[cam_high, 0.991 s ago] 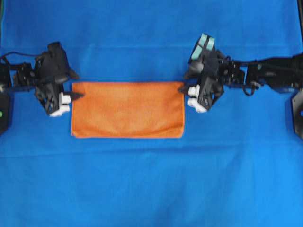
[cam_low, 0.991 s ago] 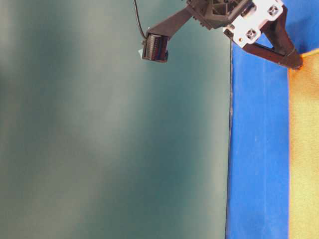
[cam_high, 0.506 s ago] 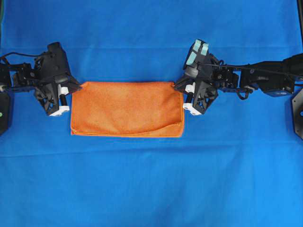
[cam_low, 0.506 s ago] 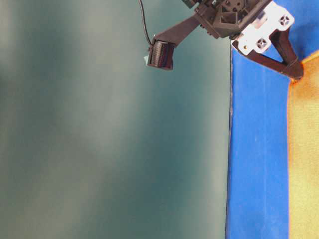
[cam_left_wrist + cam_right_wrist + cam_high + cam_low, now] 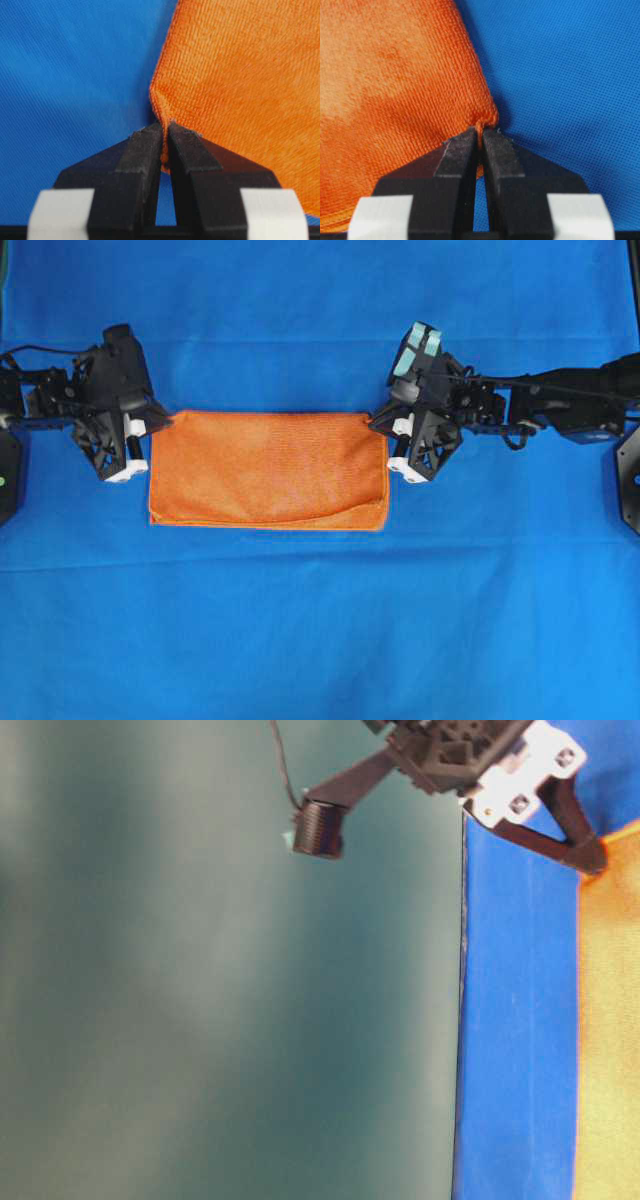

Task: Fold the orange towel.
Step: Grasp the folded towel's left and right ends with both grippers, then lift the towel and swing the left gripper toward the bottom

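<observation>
Both arms reach inward from opposite sides, low over the table. The left gripper (image 5: 164,135) and right gripper (image 5: 480,134) each look pinched tight, fingertips practically meeting.

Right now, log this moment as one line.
orange towel: folded in half, flat | left end effector: shut on corner | right end effector: shut on corner

Looks like a robot lab / test bench, not a home or shop. Worktop (image 5: 320,640) covered edge to edge w/ plain bright blue cloth, no household clutter on it. Two black robot arms (image 5: 560,405) mounted at opposite sides, w/ exposed cables and 3D-printed-looking white parts. Small camera (image 5: 318,828) on a bracket at one wrist. Plain grey-green wall (image 5: 220,1000) behind worktop edge in table-level view; nothing else of the room visible.
</observation>
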Controlling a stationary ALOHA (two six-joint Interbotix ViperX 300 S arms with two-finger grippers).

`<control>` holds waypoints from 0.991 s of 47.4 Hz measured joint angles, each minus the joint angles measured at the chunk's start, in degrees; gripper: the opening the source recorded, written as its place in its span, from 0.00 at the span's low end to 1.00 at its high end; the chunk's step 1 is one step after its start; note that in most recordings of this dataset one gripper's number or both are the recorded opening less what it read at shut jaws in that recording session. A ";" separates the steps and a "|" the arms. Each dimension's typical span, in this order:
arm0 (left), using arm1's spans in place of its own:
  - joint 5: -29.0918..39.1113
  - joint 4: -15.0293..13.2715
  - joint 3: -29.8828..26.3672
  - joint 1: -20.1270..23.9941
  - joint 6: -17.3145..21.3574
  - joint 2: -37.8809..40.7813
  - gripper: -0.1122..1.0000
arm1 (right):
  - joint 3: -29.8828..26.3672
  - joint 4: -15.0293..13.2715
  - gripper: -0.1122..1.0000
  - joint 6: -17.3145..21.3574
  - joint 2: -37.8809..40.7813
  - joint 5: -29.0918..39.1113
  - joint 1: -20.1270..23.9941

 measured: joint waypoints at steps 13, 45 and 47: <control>11.95 0.00 -3.96 0.00 0.09 -11.60 0.13 | -0.09 -0.09 0.13 -0.35 -11.34 7.29 0.09; 10.28 0.00 -2.20 -3.43 -0.79 -23.29 0.13 | -0.35 -0.09 0.13 -0.35 -19.34 9.49 -1.32; 8.88 0.00 -2.29 -4.57 -0.79 -22.68 0.13 | -0.70 -0.18 0.13 -0.35 -18.90 9.40 -2.29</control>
